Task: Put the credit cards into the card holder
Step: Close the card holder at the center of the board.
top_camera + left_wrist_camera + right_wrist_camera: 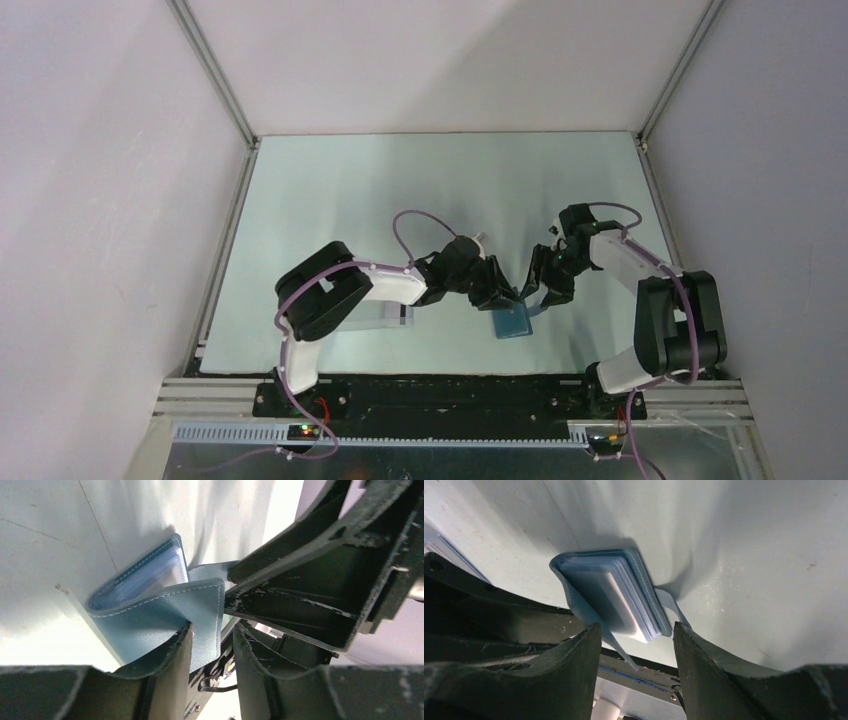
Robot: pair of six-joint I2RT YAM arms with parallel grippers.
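Observation:
The teal-blue card holder [514, 323] lies near the table's front edge, partly open. In the left wrist view its cover [150, 622] curls up over my left finger, with clear sleeves [150, 577] showing inside. My left gripper [214, 630] is open, and the cover's edge reaches into the gap between its fingers. My right gripper [636, 630] is open right at the holder's open side, where stacked pale sleeves or cards [624, 600] show. In the top view the left gripper [500, 297] and the right gripper [545, 295] stand close together over the holder. No loose black-striped card shows clearly.
A pale flat rectangle with a dark edge [392, 316] lies under my left forearm; I cannot tell whether it is cards or a clear box. Its corner may show in the right wrist view [441, 547]. The black front rail [450, 385] runs just below the holder.

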